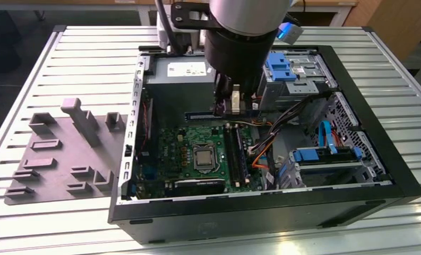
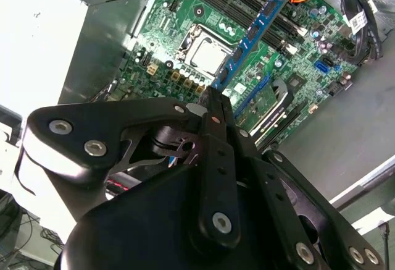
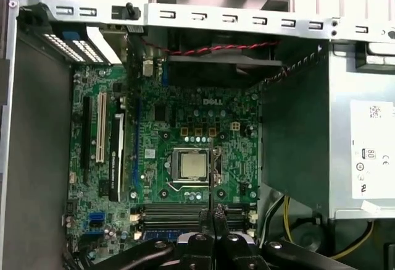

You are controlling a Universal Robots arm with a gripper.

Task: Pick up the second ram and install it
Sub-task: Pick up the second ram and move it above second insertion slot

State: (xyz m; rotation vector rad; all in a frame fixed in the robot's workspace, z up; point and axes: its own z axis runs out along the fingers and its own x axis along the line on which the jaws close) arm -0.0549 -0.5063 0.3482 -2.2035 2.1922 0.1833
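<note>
My gripper (image 1: 233,109) is pinching the second ram (image 1: 198,113) at about its middle, jaws pressed flat against both faces of the stick. The stick juts out level to either side of my fingers (image 2: 213,122). I hang inside the open computer case (image 1: 267,204), which stands on the slatted table (image 1: 68,53). I am over the motherboard (image 1: 189,143) at its edge nearest the grey power-supply box (image 1: 178,90). In the second wrist view the ram (image 2: 250,35) reaches away from my gripper (image 2: 216,94) as a long blue-green strip. It passes above the green board, close by the processor (image 2: 207,54). It lies crosswise to the long black memory slots (image 1: 237,156) and sits in none of them. In the first wrist view my gripper (image 3: 213,211) hovers just over the slots (image 3: 173,211). There the ram's thin edge (image 3: 211,183) runs from me toward the processor (image 3: 192,165), with the power-supply box (image 3: 302,140) off to one side. A grey fixture plate (image 1: 61,154) lies on the table beside the case's side wall, apart from me.
</note>
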